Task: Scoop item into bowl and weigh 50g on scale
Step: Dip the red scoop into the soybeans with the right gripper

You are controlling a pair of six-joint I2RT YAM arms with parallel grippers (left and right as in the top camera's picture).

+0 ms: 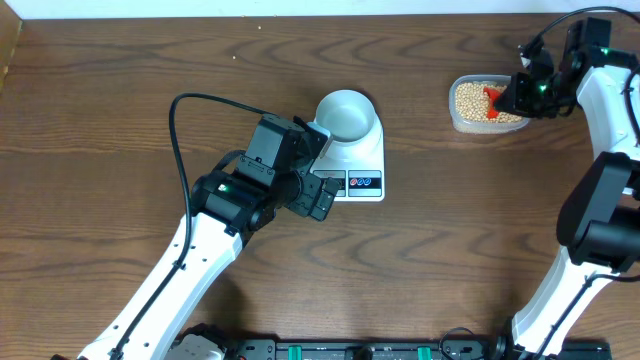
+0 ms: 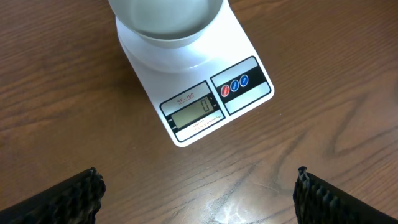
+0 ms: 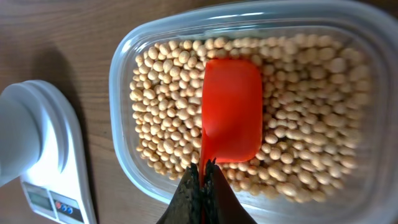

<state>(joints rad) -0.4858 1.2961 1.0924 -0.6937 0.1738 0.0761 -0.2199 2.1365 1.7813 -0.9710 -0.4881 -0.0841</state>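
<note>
The pale bowl (image 1: pixel 346 113) stands empty on the white scale (image 1: pixel 362 158); in the left wrist view the bowl (image 2: pixel 166 22) tops the scale (image 2: pixel 205 106), whose display reads 0. The tan beans (image 1: pixel 470 99) fill a clear tub (image 1: pixel 461 122) at the back right. My right gripper (image 1: pixel 503 100) is shut on the handle of a red scoop (image 3: pixel 231 112), whose empty cup lies on the beans (image 3: pixel 168 112) in the tub. My left gripper (image 2: pixel 196 196) is open and empty, just in front of the scale's display end.
The scale (image 3: pixel 43 180) and bowl (image 3: pixel 18 134) show at the left edge of the right wrist view. The tub's clear rim (image 3: pixel 121 155) surrounds the scoop. A black cable (image 1: pixel 185 110) loops over the table left of the bowl.
</note>
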